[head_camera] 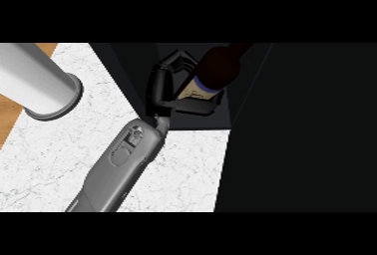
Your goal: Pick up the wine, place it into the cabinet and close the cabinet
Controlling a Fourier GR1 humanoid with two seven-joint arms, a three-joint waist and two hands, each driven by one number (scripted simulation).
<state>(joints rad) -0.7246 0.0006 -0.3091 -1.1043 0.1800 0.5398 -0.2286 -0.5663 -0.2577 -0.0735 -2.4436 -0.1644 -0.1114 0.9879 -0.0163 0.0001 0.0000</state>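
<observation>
Head view showed one grey forearm running up from the lower edge, its hand (168, 84) curled round the wine (212, 74) inside the dark cabinet (294, 124). I could not tell which arm it was. The bottle leaned top-right of the palm, fingers wrapped round its labelled lower part. To finish well, I judged it should stand the bottle squarely before letting go.

a: where's room to pass?
b: bare marble counter (188, 164) below the cabinet (294, 124) mouth.
a: what blocks?
b: grey cylinder (37, 79) at left; dark door panel fills the right.
</observation>
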